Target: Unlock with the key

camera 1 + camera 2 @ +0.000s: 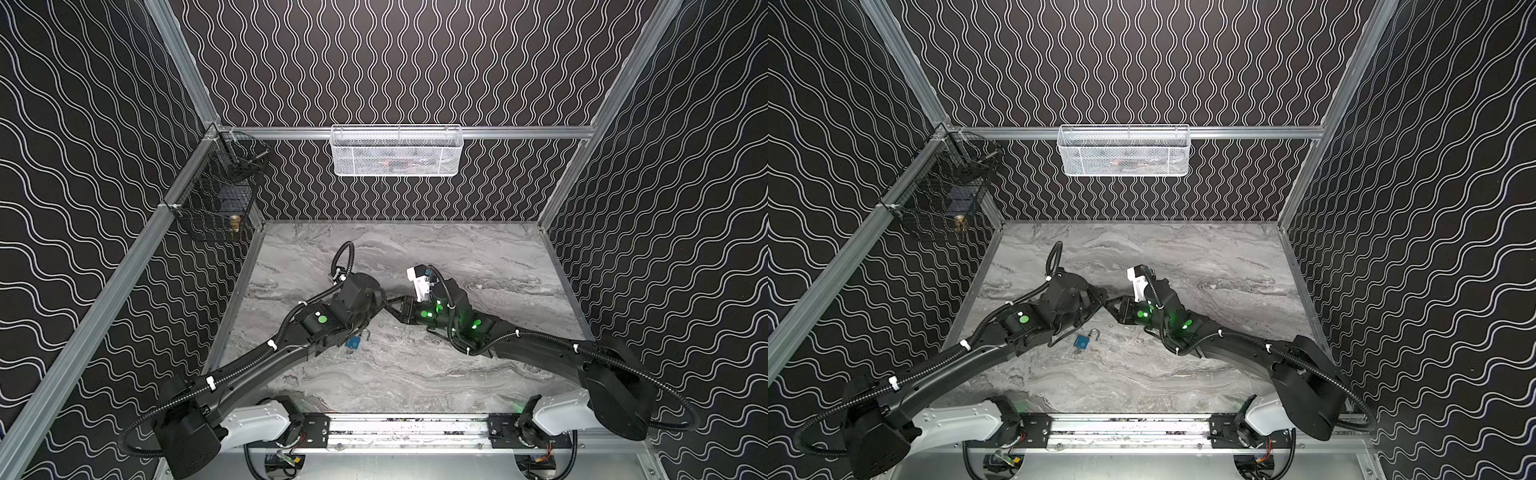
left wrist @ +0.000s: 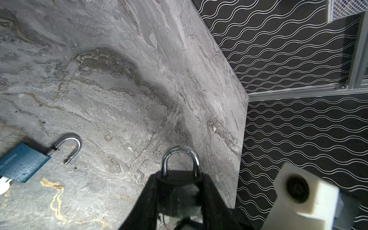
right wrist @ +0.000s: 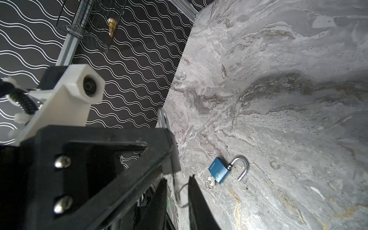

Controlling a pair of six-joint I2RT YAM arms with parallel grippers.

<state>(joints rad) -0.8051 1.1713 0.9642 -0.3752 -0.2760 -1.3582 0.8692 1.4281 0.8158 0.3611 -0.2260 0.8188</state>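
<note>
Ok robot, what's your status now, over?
Left gripper shut on black silver-shackled padlock. Right gripper beside it, grip unclear. Blue square padlock lies open on marble table, apart.

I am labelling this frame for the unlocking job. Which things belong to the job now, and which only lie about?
In use: black padlock in left gripper; key at right gripper.
Lying about: blue padlock, already open; white basket; black wire basket.

Black padlock (image 2: 177,179), shackle shut; blue padlock (image 3: 219,172) lies flat, open, key (image 3: 210,182) inserted.
</note>
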